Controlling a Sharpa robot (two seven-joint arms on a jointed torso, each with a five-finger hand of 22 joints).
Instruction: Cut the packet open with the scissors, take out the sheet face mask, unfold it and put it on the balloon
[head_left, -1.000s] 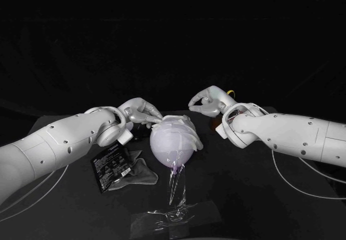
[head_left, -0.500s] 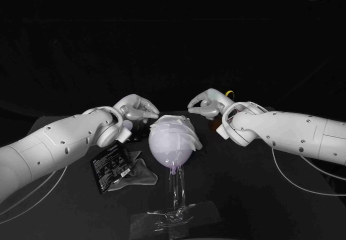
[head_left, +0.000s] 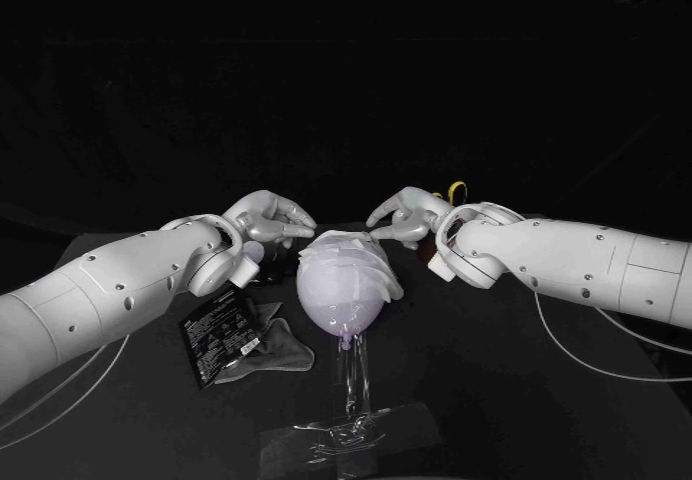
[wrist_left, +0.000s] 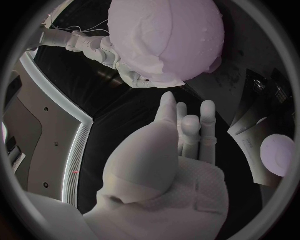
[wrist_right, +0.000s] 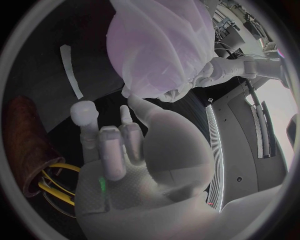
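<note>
A pale purple balloon (head_left: 343, 298) stands on a clear stand (head_left: 346, 425) at the middle of the table. The white sheet mask (head_left: 353, 255) is draped over its upper half, with folds hanging down the sides. My left hand (head_left: 271, 218) hovers just left of the mask with its fingers apart and nothing in them. My right hand (head_left: 401, 215) is close to the mask's far right edge, fingers spread, thumb near the sheet. In the left wrist view the balloon (wrist_left: 187, 30) and mask (wrist_left: 140, 50) lie beyond my straight fingers (wrist_left: 190, 130). The right wrist view shows the mask (wrist_right: 156, 45) just past my thumb.
The black opened packet (head_left: 221, 335) lies left of the stand, with a crumpled grey liner (head_left: 281, 350) beside it. Yellow-handled scissors (wrist_right: 53, 185) stick out of a brown holder (wrist_right: 25, 130) behind my right hand. A white strip (wrist_right: 70, 70) lies on the table.
My left hand has come off the mask and drawn back slightly to the left. My right hand has moved down and in towards the top of the balloon.
</note>
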